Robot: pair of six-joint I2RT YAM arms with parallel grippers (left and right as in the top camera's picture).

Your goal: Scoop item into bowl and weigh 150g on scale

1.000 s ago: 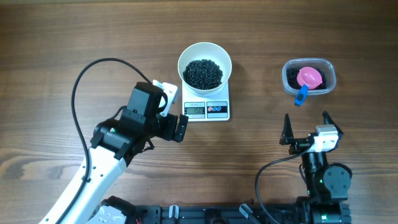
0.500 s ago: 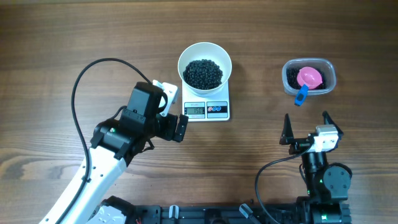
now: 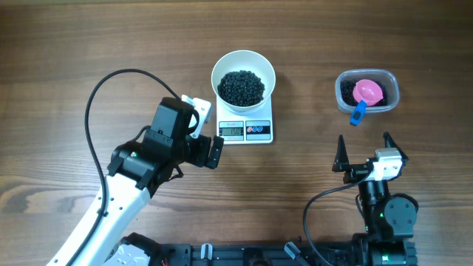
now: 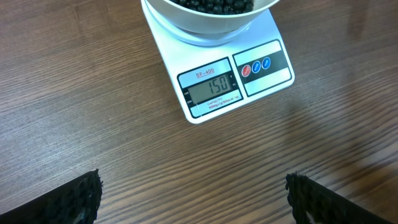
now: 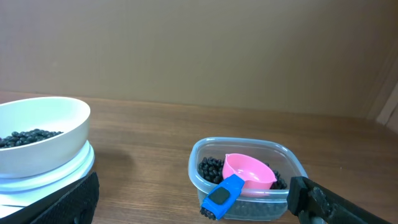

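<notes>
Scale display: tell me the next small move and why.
Probably no more scooping: draw the open, empty left tool back from the scale and stop. The display reads 150, the bowl sits on the scale holding the black beads, the pink scoop lies in the tub, and the right tool is open and empty too.

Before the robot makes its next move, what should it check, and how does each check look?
1. Display on the scale reads 150: ok.
2. Bowl sits squarely on the scale: ok.
3. Beans are heaped inside the bowl: ok.
4. Pink scoop lies in the clear tub, not in a gripper: ok.
5. Left gripper is open and empty, in front of the scale: ok.
6. Right gripper is open and empty, apart from the tub: ok.
</notes>
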